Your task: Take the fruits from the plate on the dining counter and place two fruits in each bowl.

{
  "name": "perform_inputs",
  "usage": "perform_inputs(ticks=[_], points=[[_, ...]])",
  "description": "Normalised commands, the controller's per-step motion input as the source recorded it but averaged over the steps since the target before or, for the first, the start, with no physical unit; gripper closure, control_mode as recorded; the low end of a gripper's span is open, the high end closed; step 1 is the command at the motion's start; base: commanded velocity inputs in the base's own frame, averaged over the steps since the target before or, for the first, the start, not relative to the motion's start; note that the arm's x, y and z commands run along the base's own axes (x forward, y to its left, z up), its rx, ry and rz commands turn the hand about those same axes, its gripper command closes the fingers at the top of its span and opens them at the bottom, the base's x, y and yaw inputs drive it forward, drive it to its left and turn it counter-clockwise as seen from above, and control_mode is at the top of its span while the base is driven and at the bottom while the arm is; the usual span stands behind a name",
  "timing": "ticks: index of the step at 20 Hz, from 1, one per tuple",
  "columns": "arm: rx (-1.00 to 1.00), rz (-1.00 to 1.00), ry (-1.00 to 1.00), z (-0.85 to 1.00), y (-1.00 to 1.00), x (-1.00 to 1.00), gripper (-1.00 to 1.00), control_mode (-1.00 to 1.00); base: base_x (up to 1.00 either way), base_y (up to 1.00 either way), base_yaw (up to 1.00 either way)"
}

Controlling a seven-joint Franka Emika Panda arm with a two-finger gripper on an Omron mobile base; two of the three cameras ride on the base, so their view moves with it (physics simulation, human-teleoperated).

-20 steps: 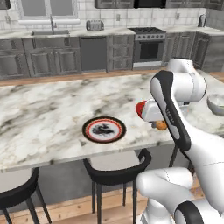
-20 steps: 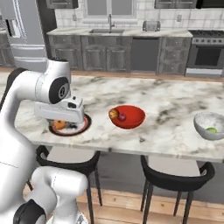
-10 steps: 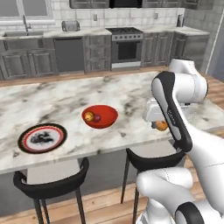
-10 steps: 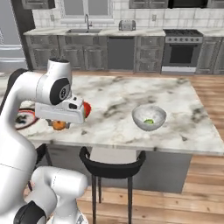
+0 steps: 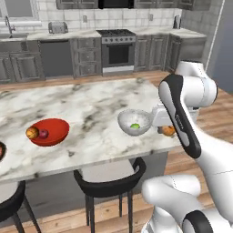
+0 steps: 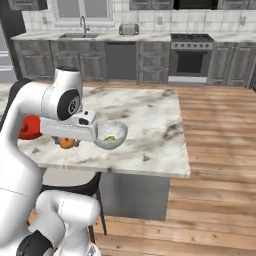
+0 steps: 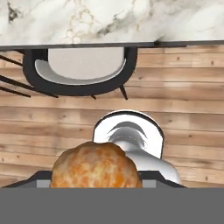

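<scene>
Orange fruit (image 7: 95,165) hiding tool tips, plate (image 5: 1,150) cut off — left edge

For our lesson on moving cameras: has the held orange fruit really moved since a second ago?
Yes. The orange fruit has travelled along the dining counter, past the red bowl, to just beside the grey bowl.

Veined marble dining counter (image 5: 91,109), glossy red bowl (image 5: 50,132), opaque grey bowl (image 5: 134,122), dimpled orange fruit (image 7: 95,166)
</scene>
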Motion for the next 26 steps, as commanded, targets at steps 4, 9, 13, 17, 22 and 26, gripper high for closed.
perform_inputs(ticks=[4,9,13,17,22,26], points=[[0.00,0.00,0.00,0.00,0.00,0.00,1.00,1.00,0.92,-0.95,0.30],[0.00,0.00,0.00,0.00,0.00,0.00,1.00,1.00,0.76,-0.59,0.36],[0.00,0.00,0.00,0.00,0.00,0.00,1.00,1.00,0.52,-0.56,0.24],[0.00,0.00,0.00,0.00,0.00,0.00,1.00,1.00,0.48,-0.62,0.11],[0.00,0.00,0.00,0.00,0.00,0.00,1.00,1.00,0.00,0.00,0.00],[0.00,0.00,0.00,0.00,0.00,0.00,1.00,1.00,0.05,0.00,0.00]])
